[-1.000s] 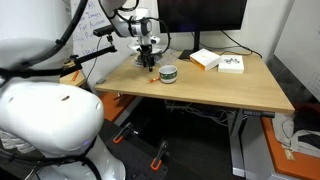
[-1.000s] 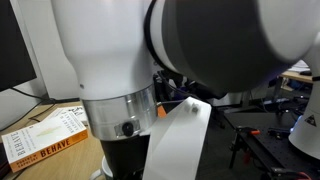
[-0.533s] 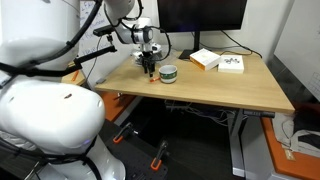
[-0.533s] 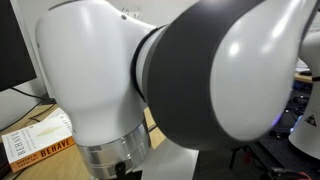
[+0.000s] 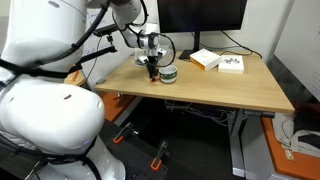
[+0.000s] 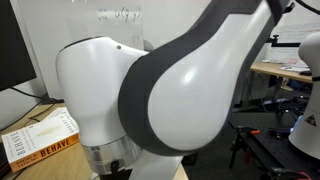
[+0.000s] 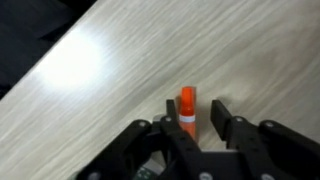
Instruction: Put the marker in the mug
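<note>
In the wrist view the marker [image 7: 187,103], orange-capped with a white band, lies on the wooden table [image 7: 110,60] between my gripper's [image 7: 194,108] black fingers. The left finger [image 7: 170,108] is against it, and a narrow gap shows beside the right finger [image 7: 219,112]. In an exterior view the gripper [image 5: 151,70] is low over the table's left part, just left of the mug [image 5: 168,73], a small pale cup. The marker itself shows there as a small orange stick at the fingertips. The arm's white body fills the view [image 6: 170,100] that looks across the desk.
Two flat boxes [image 5: 205,59] [image 5: 232,64] lie at the back of the table [image 5: 220,95], with a dark monitor [image 5: 200,15] behind them. A book [image 6: 35,140] lies at the lower left. The table's left edge is close to the gripper.
The gripper has shifted right toward the mug and come down lower. Its fingers have drawn in from wide apart and are still closing on the marker.
</note>
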